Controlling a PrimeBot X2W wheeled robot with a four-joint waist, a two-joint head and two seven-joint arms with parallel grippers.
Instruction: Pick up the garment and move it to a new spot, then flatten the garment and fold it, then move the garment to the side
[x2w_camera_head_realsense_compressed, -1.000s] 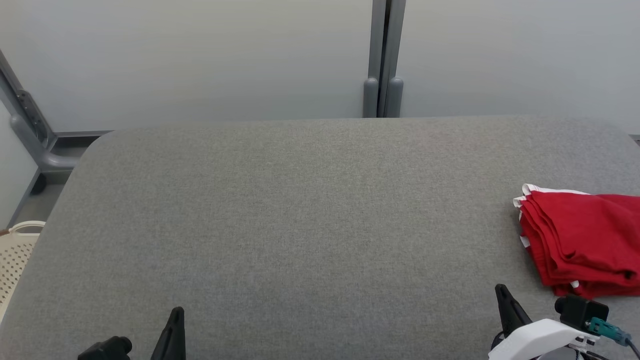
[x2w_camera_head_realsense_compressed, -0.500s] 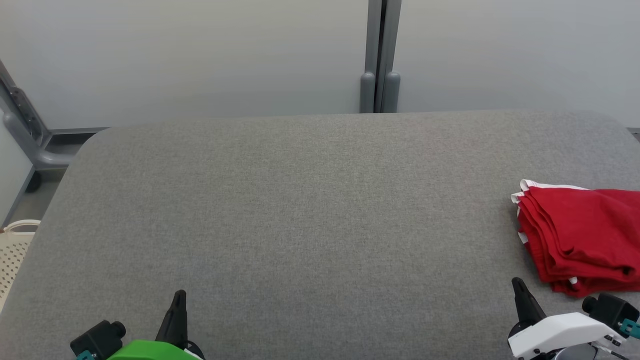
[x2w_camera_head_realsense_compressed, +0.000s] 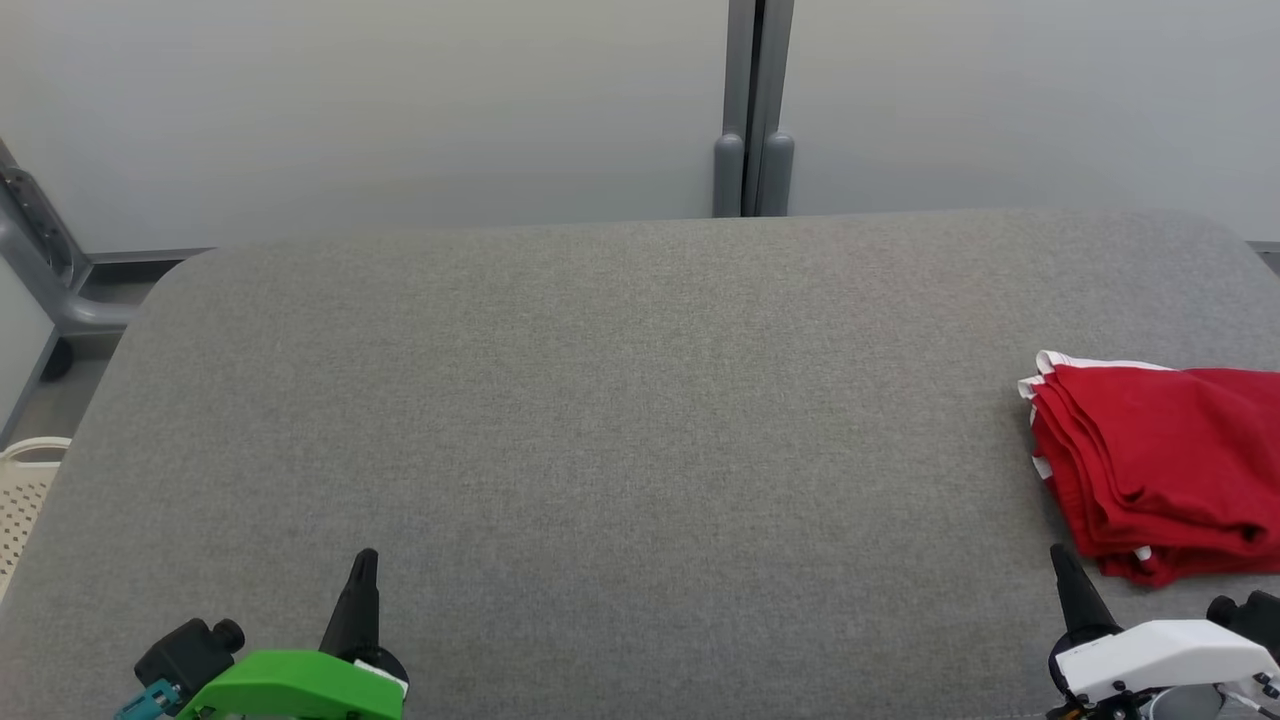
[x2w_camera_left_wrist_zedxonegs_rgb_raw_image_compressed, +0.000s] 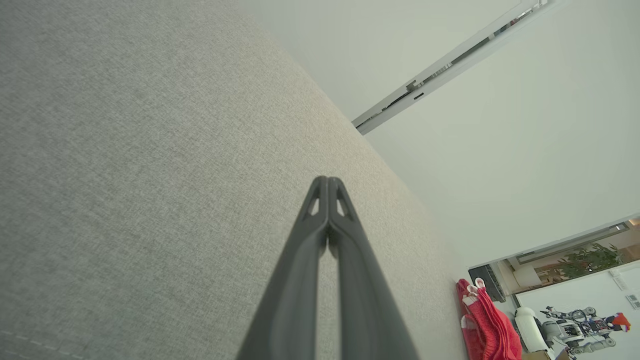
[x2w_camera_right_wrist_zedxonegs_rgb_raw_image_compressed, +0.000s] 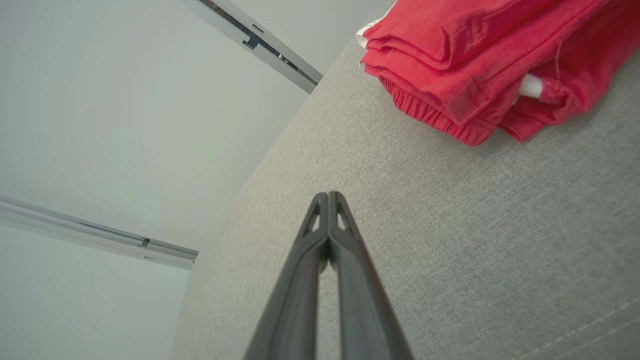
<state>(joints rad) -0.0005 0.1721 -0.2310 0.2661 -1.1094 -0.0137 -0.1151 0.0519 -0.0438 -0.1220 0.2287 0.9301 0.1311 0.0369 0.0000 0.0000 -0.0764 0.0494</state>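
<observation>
1. cream perforated plastic basket (x2w_camera_head_realsense_compressed: 20, 490): far left, beyond the table's left edge, cut off by the frame.
2. left gripper (x2w_camera_head_realsense_compressed: 366, 556): lower left, on a green housing. Its two long dark fingers are pressed together tip to tip, holding nothing, above bare cloth.
3. grey fabric-covered table with rounded corners (x2w_camera_head_realsense_compressed: 640, 400): spans the whole width.
4. grey vertical post (x2w_camera_head_realsense_compressed: 752, 110): centre, against the pale wall behind the table's far edge.
5. right gripper (x2w_camera_head_realsense_compressed: 1058, 553): lower right, on a white housing. Its fingers are pressed together and empty.
6. red folded garment with white trim (x2w_camera_head_realsense_compressed: 1150, 465): lies on the table's right side in stacked layers, layered edges facing left, near the right gripper but apart from it.
</observation>
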